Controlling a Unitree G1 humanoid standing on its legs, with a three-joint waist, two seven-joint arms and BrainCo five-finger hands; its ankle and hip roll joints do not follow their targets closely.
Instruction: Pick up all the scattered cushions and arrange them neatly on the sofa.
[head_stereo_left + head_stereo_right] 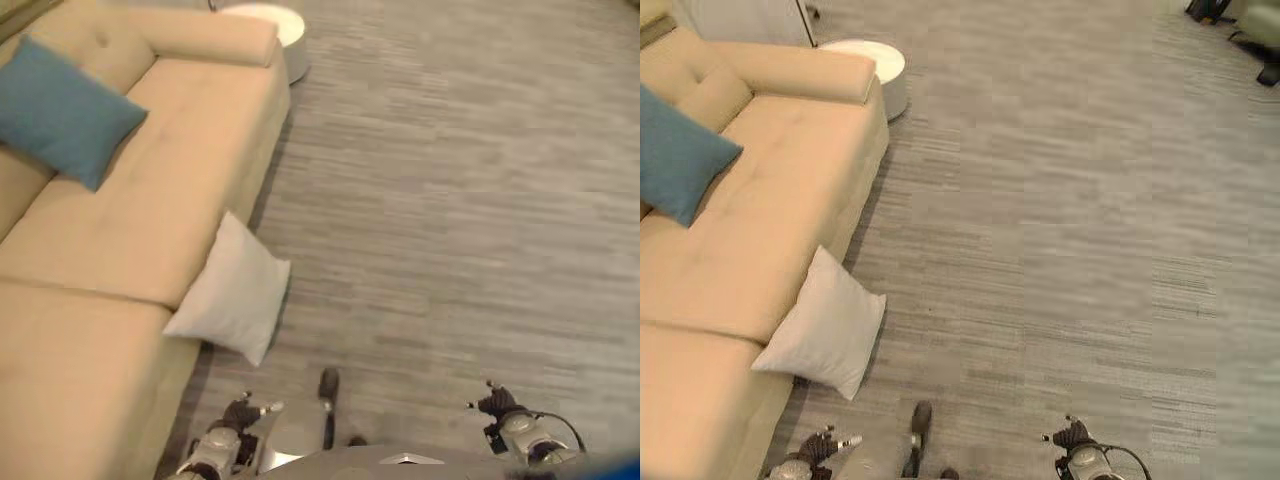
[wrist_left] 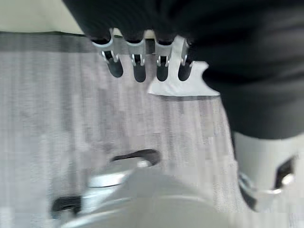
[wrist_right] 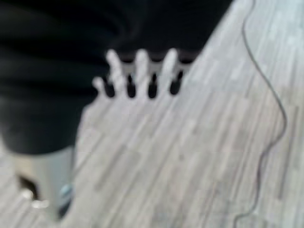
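Nearest, at the bottom edge of the head views: left hand (image 1: pixel 238 412) low beside the sofa's front corner, fingers (image 2: pixel 137 66) loosely extended and grasping nothing, hanging above bare floor in its own wrist view. Right hand (image 1: pixel 497 405) likewise low, well out over the grey plank floor (image 1: pixel 450 200), its fingers (image 3: pixel 141 71) relaxed in a row and empty, with floor planks past them. Just ahead of the left hand, a white cushion (image 1: pixel 232 290) tilted on one corner, leaning against the front face of the beige sofa (image 1: pixel 150 200), its upper corner reaching the seat edge and its lower corner down on the floor; not lying on the seat. Same cushion glimpsed as a pale shape beyond the left fingertips in the left wrist view (image 2: pixel 183 80). Farther back, a teal cushion (image 1: pixel 62 110) already up on the seat, propped against the backrest toward the far end, well apart from the white one. Seat otherwise bare, carrying that single cushion. Rolled armrest (image 1: pixel 210 40) closing the sofa's far end, and just beyond it a small round white side table (image 1: pixel 875 68) on the floor, close to the armrest. Dark objects (image 1: pixel 1235 25) at the far right corner of the room, too small to identify.
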